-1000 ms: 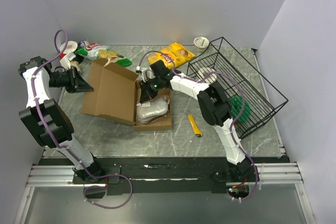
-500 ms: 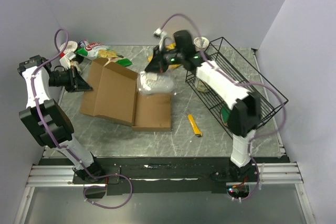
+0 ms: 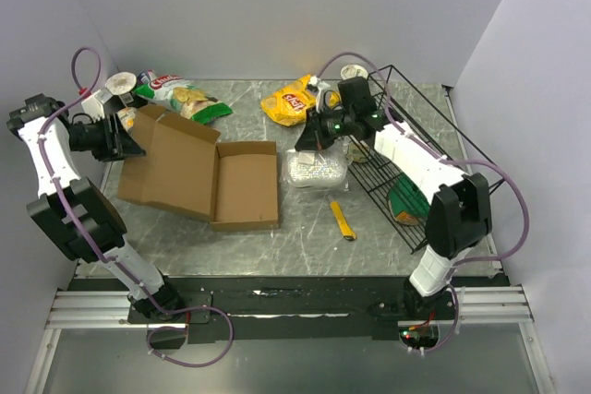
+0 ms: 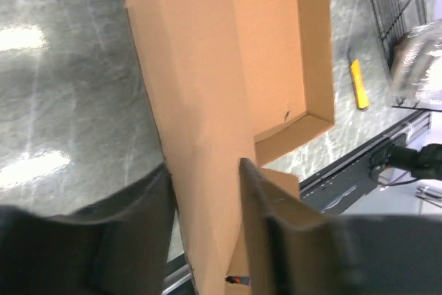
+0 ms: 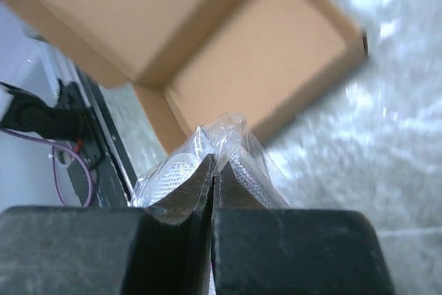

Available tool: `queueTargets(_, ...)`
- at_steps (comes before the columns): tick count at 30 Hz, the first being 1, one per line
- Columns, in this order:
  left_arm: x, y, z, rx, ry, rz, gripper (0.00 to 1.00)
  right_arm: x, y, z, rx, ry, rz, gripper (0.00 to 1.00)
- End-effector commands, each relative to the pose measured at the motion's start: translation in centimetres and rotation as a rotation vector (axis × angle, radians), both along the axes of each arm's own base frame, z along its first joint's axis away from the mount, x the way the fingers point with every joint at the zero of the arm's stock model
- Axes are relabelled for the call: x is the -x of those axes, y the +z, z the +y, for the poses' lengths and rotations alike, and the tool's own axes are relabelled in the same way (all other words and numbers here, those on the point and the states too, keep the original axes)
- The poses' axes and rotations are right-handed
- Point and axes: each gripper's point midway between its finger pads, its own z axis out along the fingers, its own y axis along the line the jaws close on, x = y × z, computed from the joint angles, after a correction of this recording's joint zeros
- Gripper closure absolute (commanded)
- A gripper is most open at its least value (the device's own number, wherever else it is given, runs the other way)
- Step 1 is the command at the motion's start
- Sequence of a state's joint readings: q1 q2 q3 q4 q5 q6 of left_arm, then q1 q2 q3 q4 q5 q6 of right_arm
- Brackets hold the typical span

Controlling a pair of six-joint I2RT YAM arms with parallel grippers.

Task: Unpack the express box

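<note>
The express box (image 3: pixel 185 168) lies open on the table, its lid folded out to the left and its brown tray (image 5: pixel 262 53) bare inside. My left gripper (image 3: pixel 129 136) is at the lid's far left edge. In the left wrist view the lid (image 4: pixel 200 67) runs between its fingers, and the left gripper (image 4: pixel 204 167) stands open, its fingers apart. My right gripper (image 3: pixel 317 138) is shut on the top seam of a clear bubble-wrap packet (image 3: pixel 319 171), which hangs right of the box next to the basket. The seam is pinched in the right gripper (image 5: pixel 214 164).
A black wire basket (image 3: pixel 434 163) stands tipped at the right with a green item (image 3: pixel 406 200) inside. A yellow utility knife (image 3: pixel 343 220) lies in front of the packet. A yellow chip bag (image 3: pixel 291 99), green and red snack bags (image 3: pixel 175 91) and a cup (image 3: pixel 354 73) sit at the back.
The right gripper lifted the packet out of the box and carried it right, toward the basket. The box slid left with the left arm. The left gripper's fingers have opened.
</note>
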State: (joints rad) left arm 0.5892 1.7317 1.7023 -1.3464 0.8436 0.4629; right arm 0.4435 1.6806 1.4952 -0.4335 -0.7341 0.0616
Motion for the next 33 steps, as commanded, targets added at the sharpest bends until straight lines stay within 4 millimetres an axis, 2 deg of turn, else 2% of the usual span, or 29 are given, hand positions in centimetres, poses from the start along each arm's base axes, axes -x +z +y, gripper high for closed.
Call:
queueTargets(1, -0.4, 1.5, -0.8, 0.046, -0.019, -0.046, 0.43, -0.7, -1.7, 0.3, 0.025, -0.024, 0.036, 0.87)
queueTargets(2, -0.6, 1.4, -0.7, 0.049, -0.017, -0.045, 0.37, -1.1, -1.7, 0.3, 0.030, -0.032, 0.041, 0.72)
queueTargets(3, -0.7, 1.5, -0.7, 0.047, -0.019, -0.047, 0.01, -1.6, -2.3, 0.4, 0.046, -0.043, 0.052, 0.56)
queueTargets(4, -1.0, 1.8, -0.4, 0.037, -0.016, -0.056, 0.03, -2.4, -1.7, 0.3, 0.054, -0.067, 0.027, 0.38)
queueTargets(6, -1.3, 2.3, -0.1, 0.025, -0.014, -0.069, 0.04, -3.0, -0.9, 0.1, 0.072, -0.071, -0.016, 0.23)
queueTargets(7, -1.7, 3.1, 0.1, 0.006, -0.015, -0.097, 0.04, -4.0, 0.4, -0.2, 0.080, -0.093, -0.065, 0.08)
queueTargets(9, -2.3, 4.1, 0.4, -0.010, -0.019, -0.135, 0.04, -4.3, 1.5, -0.9, 0.118, -0.093, -0.114, 0.00)
queueTargets(10, -2.9, 5.4, 0.6, -0.031, -0.025, -0.185, 0.04, -4.9, 2.3, -1.7, 0.137, -0.121, -0.130, 0.00)
queueTargets(11, -3.3, 6.3, 0.7, -0.032, -0.018, -0.208, 0.04, -6.0, 4.7, -2.3, 0.145, -0.184, -0.180, 0.00)
queueTargets(12, -4.2, 7.2, 1.2, -0.059, -0.010, -0.260, 0.04, -6.1, 5.3, -3.0, 0.170, -0.218, -0.182, 0.00)
queueTargets(13, -4.8, 8.4, 1.5, -0.081, 0.000, -0.305, 0.04, -6.6, 7.5, -3.4, 0.166, -0.256, -0.226, 0.00)
queueTargets(14, -5.1, 9.6, 1.6, -0.076, 0.039, -0.323, 0.04, -7.7, 8.1, -4.7, 0.202, -0.346, -0.248, 0.00)
queueTargets(15, -6.3, 10.9, 2.4, -0.118, 0.056, -0.398, 0.04, -7.9, 8.6, -5.6, 0.231, -0.389, -0.258, 0.00)
queueTargets(16, -6.8, 11.4, 2.6, -0.122, 0.076, -0.419, 0.04, -8.3, 10.2, -6.1, 0.220, -0.449, -0.266, 0.00)
queueTargets(18, -8.1, 13.7, 3.5, -0.149, 0.141, -0.506, 0.04, -9.5, 10.3, -8.2, 0.292, -0.581, -0.261, 0.00)
queueTargets(19, -8.6, 13.7, 3.8, -0.147, 0.164, -0.519, 0.04, -9.2, 11.4, -9.3, 0.318, -0.629, -0.261, 0.00)
queueTargets(20, -8.8, 14.4, 3.9, -0.122, 0.210, -0.524, 0.04, -9.4, 11.7, -10.2, 0.338, -0.680, -0.257, 0.00)
queueTargets(21, -9.1, 14.1, 4.1, -0.117, 0.226, -0.530, 0.04, -9.7, 11.9, -11.4, 0.381, -0.741, -0.269, 0.00)
queueTargets(22, -9.9, 15.2, 4.5, -0.111, 0.243, -0.578, 0.04, -9.4, 12.8, -12.1, 0.393, -0.761, -0.280, 0.00)
queueTargets(24, -10.8, 15.7, 4.2, -0.054, 0.265, -0.590, 0.04, -8.9, 14.4, -13.3, 0.402, -0.797, -0.329, 0.00)
queueTargets(25, -11.4, 16.3, 4.2, -0.049, 0.261, -0.621, 0.04, -8.8, 14.4, -14.0, 0.423, -0.820, -0.340, 0.00)
queueTargets(26, -12.1, 16.2, 4.0, -0.022, 0.257, -0.614, 0.04, -8.3, 15.8, -14.6, 0.410, -0.833, -0.384, 0.00)
queueTargets(27, -12.6, 16.9, 3.8, -0.020, 0.246, -0.634, 0.04, -8.1, 15.9, -14.8, 0.416, -0.843, -0.392, 0.00)
queueTargets(29, -13.9, 16.6, 3.2, 0.002, 0.235, -0.624, 0.04, -7.6, 15.7, -15.9, 0.443, -0.875, -0.395, 0.00)
queueTargets(30, -14.2, 17.3, 3.0, -0.002, 0.233, -0.640, 0.04, -7.3, 15.7, -16.1, 0.451, -0.880, -0.394, 0.00)
queueTargets(31, -14.7, 17.1, 2.9, -0.005, 0.233, -0.639, 0.04, -7.1, 15.7, -16.5, 0.459, -0.889, -0.392, 0.00)
queueTargets(33, -15.3, 18.0, 2.0, -0.020, 0.207, -0.672, 0.04, -6.6, 17.1, -16.7, 0.434, -0.894, -0.422, 0.00)
